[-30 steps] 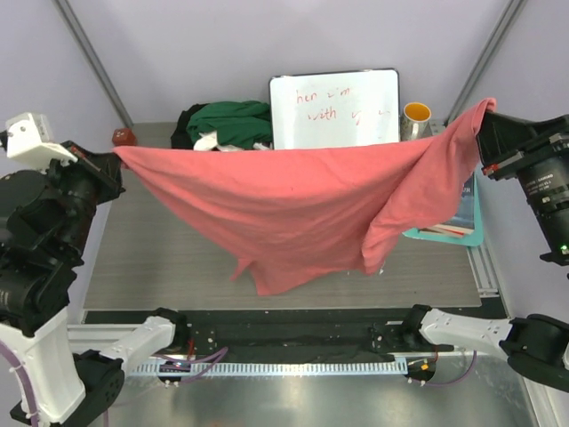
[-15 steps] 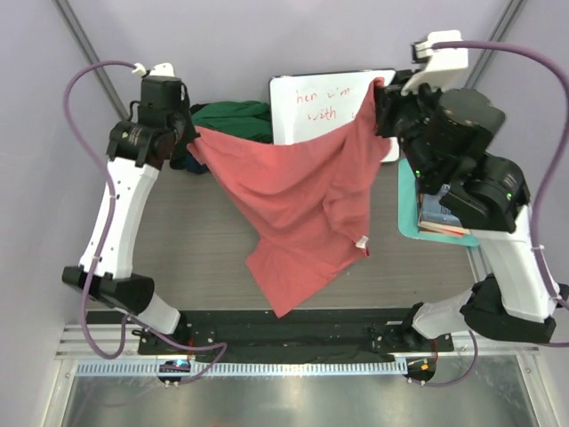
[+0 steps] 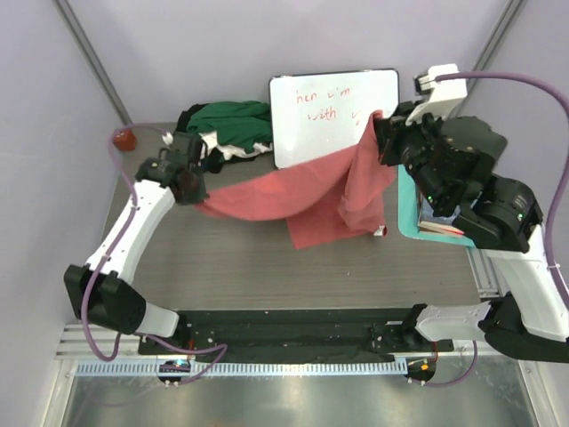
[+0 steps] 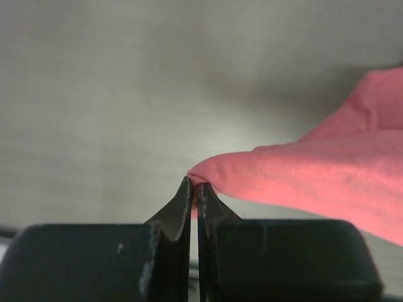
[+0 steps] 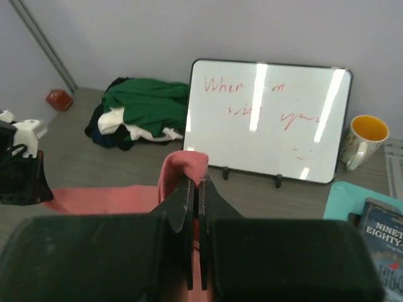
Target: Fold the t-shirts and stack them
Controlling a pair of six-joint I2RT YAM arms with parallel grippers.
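- The salmon-pink cloth t-shirt (image 3: 267, 197) spans between the two end effectors, with its long axis running left to right above the grey counter (image 3: 178, 258).
- The left end effector (image 3: 197, 178) holds its corner low, near the counter.
- The right end effector (image 3: 378, 124) holds its corner higher, beside the white board with red writing (image 3: 333, 111).
- Both sets of jaws are pressed together, each pinching a fold of the shirt's edge.
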